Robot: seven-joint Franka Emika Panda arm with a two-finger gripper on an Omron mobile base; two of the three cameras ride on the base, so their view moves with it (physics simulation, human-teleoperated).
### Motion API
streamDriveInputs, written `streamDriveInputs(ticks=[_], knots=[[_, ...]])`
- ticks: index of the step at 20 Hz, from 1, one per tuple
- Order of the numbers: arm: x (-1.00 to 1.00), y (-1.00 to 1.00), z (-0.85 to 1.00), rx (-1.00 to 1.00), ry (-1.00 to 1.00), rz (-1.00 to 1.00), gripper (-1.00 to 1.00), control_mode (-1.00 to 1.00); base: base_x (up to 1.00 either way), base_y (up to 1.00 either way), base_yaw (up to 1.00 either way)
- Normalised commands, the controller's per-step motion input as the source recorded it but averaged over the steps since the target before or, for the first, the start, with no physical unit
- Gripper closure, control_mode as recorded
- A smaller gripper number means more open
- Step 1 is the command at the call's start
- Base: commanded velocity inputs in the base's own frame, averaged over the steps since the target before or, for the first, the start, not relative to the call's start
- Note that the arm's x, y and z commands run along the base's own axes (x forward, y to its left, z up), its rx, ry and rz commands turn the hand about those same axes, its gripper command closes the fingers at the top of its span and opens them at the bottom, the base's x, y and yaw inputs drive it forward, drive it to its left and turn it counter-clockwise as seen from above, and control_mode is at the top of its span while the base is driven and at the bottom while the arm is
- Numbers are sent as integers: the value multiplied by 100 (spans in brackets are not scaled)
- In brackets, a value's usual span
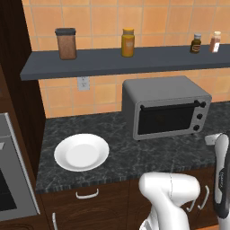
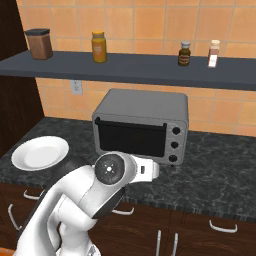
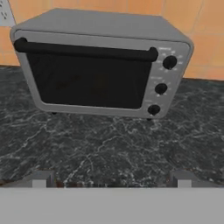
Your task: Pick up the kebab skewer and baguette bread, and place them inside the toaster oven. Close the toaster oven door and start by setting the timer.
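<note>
On the dark marbled counter (image 1: 134,157) the toaster oven (image 1: 165,107) stands against the tiled wall, its door (image 3: 89,78) shut, glass dark, bar handle (image 3: 85,50) running along the top. Three knobs (image 3: 161,89) sit down its right side. White plate (image 1: 81,152) lies well to the oven's left and is bare; no skewer or baguette shows on it. Faint shapes seem to sit behind the glass in the hand view, too dim to name.

Gripper (image 3: 111,183) hangs low in front of the oven, facing it square, jaws spread wide and holding nothing. Only the finger tips (image 3: 41,179) peek up at the bottom of the hand view, with counter between them and the oven.

Judgement: with the plate bare and the door shut, the loading and closing look done, and the timer knob is the step left. Which of the three knobs is the timer I cannot read; labels are blurred. To do it well: shift right of the door, line up with the chosen knob, approach straight on, close the fingers on either side of it, then rotate the wrist without pushing the oven back.

Around: shelf (image 1: 112,63) overhead carrying a brown canister (image 1: 66,43), an orange jar (image 1: 128,42) and two small bottles (image 1: 195,43); wall outlet (image 1: 83,83) beneath it. Handle end sits close to the top knob and could catch a finger. Nothing lies on the counter between gripper and oven.
</note>
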Motion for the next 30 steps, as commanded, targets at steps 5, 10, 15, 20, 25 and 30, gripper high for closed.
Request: streamDriveInputs(ticks=[5, 10, 15, 20, 25, 30], knots=[[0, -5, 0, 0, -21, 0, -100, -100, 0, 0, 0], [0, -18, 0, -1, -22, 0, -100, -100, 0, 0, 0], [0, -28, 0, -3, -26, 0, -100, -100, 0, 0, 0], [0, -5, 0, -1, -16, 0, -100, -100, 0, 0, 0], [0, -1, -9, 0, -7, 0, -100, -100, 0, 0, 0], [0, -6, -18, 0, 0, 0, -100, -100, 0, 0, 0]])
